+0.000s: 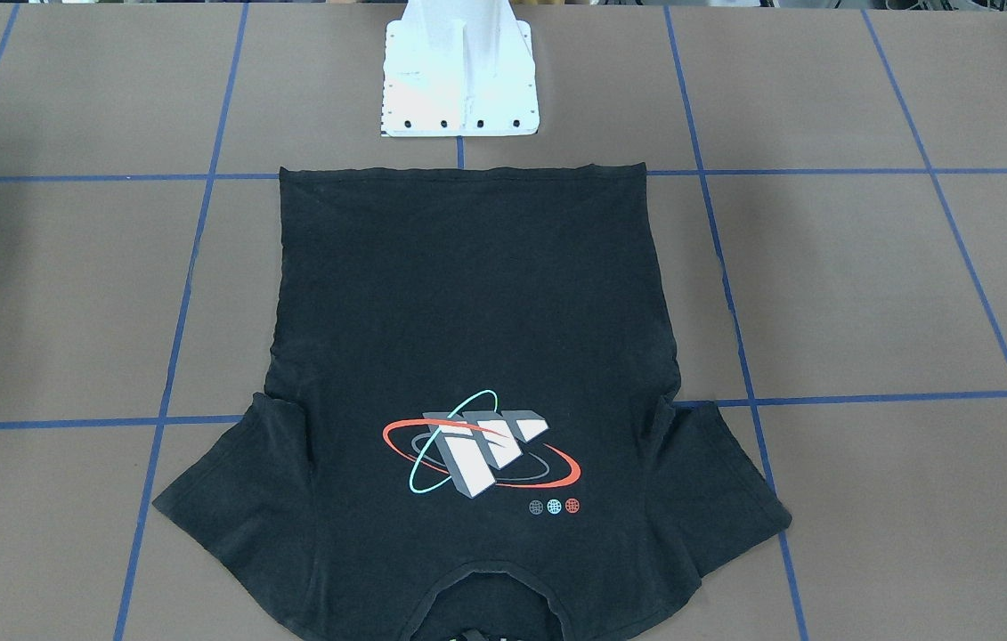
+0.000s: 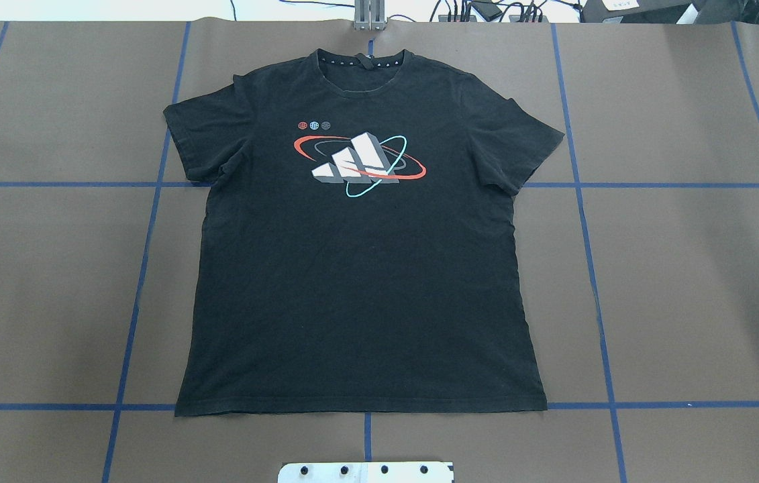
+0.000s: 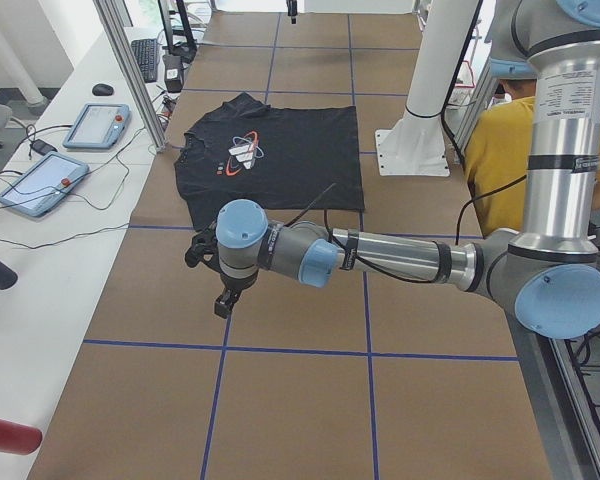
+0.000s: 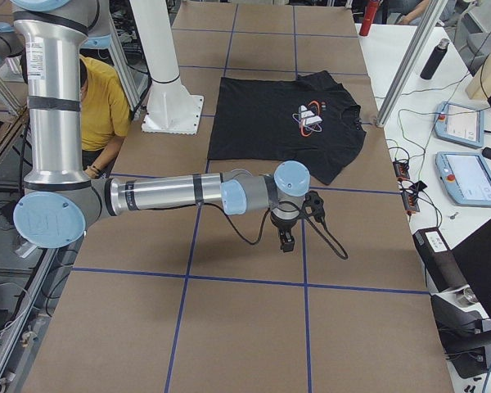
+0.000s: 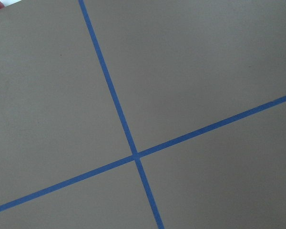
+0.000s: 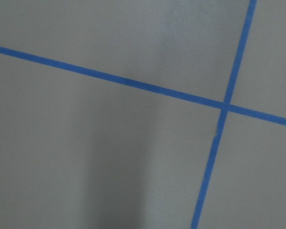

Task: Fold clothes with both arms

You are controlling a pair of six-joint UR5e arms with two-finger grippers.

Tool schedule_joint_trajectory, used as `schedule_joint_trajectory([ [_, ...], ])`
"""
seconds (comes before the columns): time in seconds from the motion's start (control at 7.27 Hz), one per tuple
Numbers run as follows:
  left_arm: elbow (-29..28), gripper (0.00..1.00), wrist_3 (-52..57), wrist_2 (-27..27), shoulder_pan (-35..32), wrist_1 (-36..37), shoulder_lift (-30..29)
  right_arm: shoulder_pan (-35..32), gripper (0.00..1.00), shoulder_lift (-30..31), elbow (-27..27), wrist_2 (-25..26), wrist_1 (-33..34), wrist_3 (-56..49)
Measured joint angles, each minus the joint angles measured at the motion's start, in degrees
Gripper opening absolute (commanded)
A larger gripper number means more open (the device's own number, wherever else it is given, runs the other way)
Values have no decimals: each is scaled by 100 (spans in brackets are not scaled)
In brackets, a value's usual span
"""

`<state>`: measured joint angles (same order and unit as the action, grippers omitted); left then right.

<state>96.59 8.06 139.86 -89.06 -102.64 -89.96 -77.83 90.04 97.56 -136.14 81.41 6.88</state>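
Front-facing view: a black short-sleeved T-shirt (image 1: 467,303) lies flat and unfolded on a brown paper-covered table (image 1: 868,285) marked with a grid of blue tape lines (image 1: 67,178). Its white and grey block graphic with red and teal rings (image 1: 481,445) faces up. The hem lies just before the white pedestal base (image 1: 460,80); the collar runs off the bottom edge. Both sleeves are spread outward.

Overhead view: the shirt sits in the middle of the table, collar at the far edge, hem nearest the base. No arm shows here.

Exterior left view: the silver-grey jointed left arm with light blue joint caps (image 3: 400,258) reaches out low over bare table. Its black two-finger left gripper (image 3: 223,298) points down, well apart from the shirt. Its fingers are spread wide open.

Exterior right view: the matching right arm (image 4: 164,195) stretches out likewise. Its black right gripper (image 4: 286,239) hangs over bare table near the shirt's sleeve side; its fingers are wide open too.

Both wrist views: only brown table and crossing blue tape.
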Motion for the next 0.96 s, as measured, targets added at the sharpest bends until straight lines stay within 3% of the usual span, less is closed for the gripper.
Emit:
schedule_joint_trajectory([
  [0.41, -268, 100, 0, 104, 71, -614, -22, 966, 98, -1601, -1048, 90, -671, 2440],
  [0.69, -292, 100, 1, 279, 87, -842, 14, 1400, 96, -2827, -2332, 96, -1040, 3038],
  [0.96, -287, 100, 18, 335, 90, -876, 27, 1669, 91, -3515, -3711, 102, -2302, 3592],
])
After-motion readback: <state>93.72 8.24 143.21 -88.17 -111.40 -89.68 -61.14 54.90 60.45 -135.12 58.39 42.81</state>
